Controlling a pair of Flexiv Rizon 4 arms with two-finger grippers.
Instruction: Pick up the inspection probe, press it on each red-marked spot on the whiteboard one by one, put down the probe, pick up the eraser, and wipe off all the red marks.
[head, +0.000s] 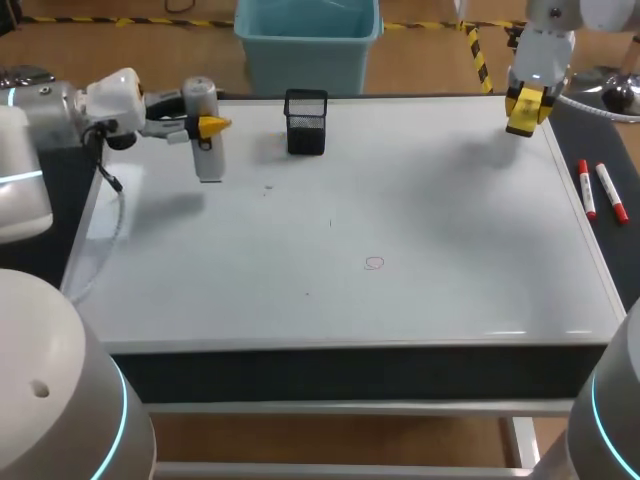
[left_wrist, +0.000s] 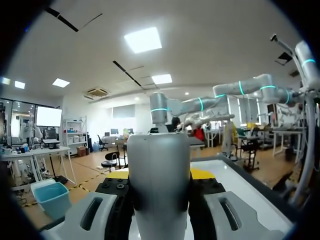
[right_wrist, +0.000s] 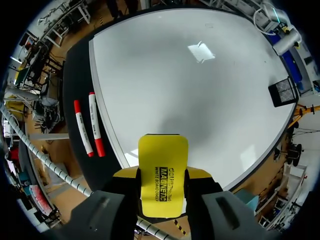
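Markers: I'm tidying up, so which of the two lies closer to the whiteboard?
The inner marker, lying alongside the whiteboard; the outer marker lies farther out on the dark surface.

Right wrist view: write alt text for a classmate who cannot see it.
The right end effector is shut on a yellow eraser, held above the whiteboard near its edge. Two red markers lie just off the board beside it, and a black mesh holder stands at the board's far side.
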